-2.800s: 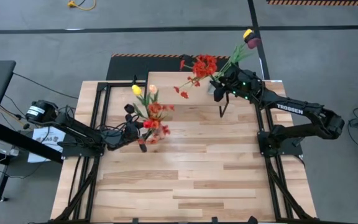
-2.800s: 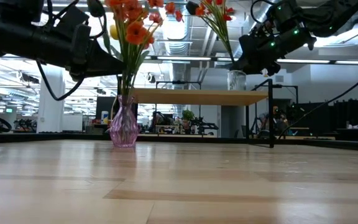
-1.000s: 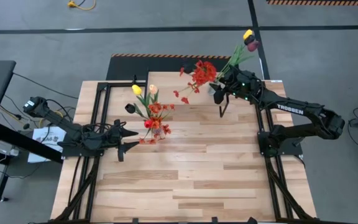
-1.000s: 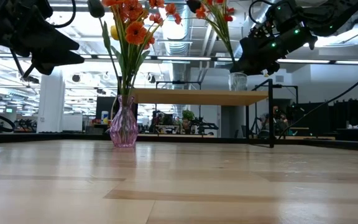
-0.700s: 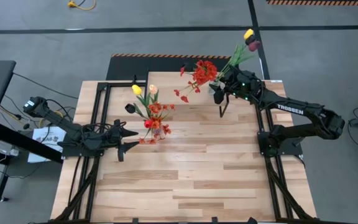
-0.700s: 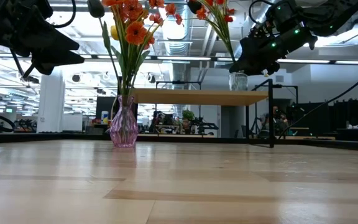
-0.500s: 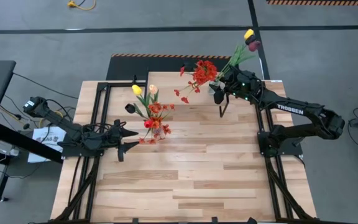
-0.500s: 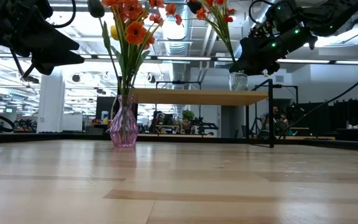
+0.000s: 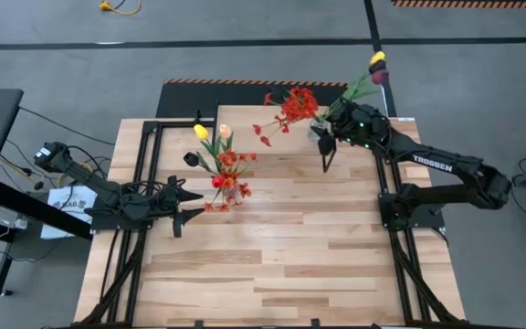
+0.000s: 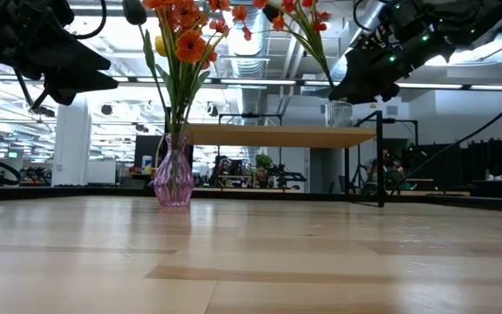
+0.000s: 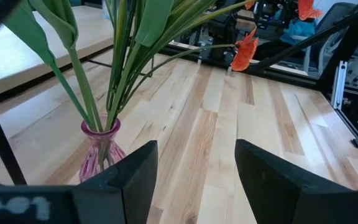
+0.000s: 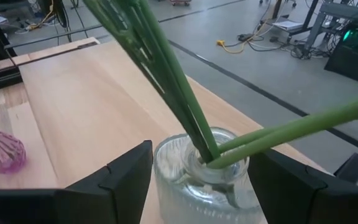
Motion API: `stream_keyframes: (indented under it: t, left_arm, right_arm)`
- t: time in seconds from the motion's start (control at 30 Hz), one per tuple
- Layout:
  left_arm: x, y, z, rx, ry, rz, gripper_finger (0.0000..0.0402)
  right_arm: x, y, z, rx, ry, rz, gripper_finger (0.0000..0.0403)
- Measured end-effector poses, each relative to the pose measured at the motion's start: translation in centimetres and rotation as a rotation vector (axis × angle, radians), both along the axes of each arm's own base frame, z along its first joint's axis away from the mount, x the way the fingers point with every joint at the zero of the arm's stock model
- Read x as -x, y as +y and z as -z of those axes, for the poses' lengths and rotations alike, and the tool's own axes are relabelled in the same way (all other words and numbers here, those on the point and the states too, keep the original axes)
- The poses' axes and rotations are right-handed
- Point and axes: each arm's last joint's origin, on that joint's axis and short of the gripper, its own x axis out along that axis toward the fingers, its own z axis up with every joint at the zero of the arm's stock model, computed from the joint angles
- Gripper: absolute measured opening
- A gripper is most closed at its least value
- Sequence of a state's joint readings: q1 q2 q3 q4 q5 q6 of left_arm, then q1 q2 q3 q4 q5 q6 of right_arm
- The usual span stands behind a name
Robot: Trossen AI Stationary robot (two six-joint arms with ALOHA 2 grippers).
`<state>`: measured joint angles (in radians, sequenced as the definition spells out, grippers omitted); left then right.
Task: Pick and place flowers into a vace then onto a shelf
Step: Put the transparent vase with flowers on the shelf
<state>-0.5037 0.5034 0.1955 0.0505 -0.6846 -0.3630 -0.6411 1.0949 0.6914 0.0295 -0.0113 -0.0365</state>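
Observation:
A clear glass vase (image 12: pixel 199 171) stands on the shelf (image 9: pixel 245 128), its base on the light wood top (image 10: pixel 268 135). It holds red sprays (image 9: pixel 295 103) and yellow and maroon tulips (image 9: pixel 377 59). My right gripper (image 12: pixel 201 190) is at this vase, one finger on each side of its shoulder. A pink vase (image 10: pixel 173 179) with tulips and orange sprays (image 9: pixel 222 164) stands on the table. My left gripper (image 9: pixel 188 206) hangs open to its left, with nothing between its fingers (image 11: pixel 135 180). My right gripper comes at the clear vase's shoulder (image 12: pixel 166 168) slanting down from the table's right side. Its fingers (image 12: pixel 126 180) lie close on both sides of the glass. I cannot tell whether they touch it. The vase stands upright on the shelf.
The shelf's thin black legs (image 10: pixel 380 170) stand on the table's far part. Bare plank tabletop (image 9: pixel 281 256) stretches over the near half. Black frame rails (image 9: pixel 131 247) run along both table sides.
My right gripper has barely moved. The clear vase has shifted a little along the shelf top, and its tulip heads have swung toward the right. My left arm has drawn back from the pink vase.

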Motion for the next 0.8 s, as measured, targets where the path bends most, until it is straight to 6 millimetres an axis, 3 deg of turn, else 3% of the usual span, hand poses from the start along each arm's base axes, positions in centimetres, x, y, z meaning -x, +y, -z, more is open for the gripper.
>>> stream_keyframes:
  t: [0.8]
  left_arm:
    - [0.00,-0.01,0.01,0.010,-0.001,0.001,0.0204]
  right_arm:
    - [0.74,1.02,-0.25,0.016,0.070,-0.031,0.0245]
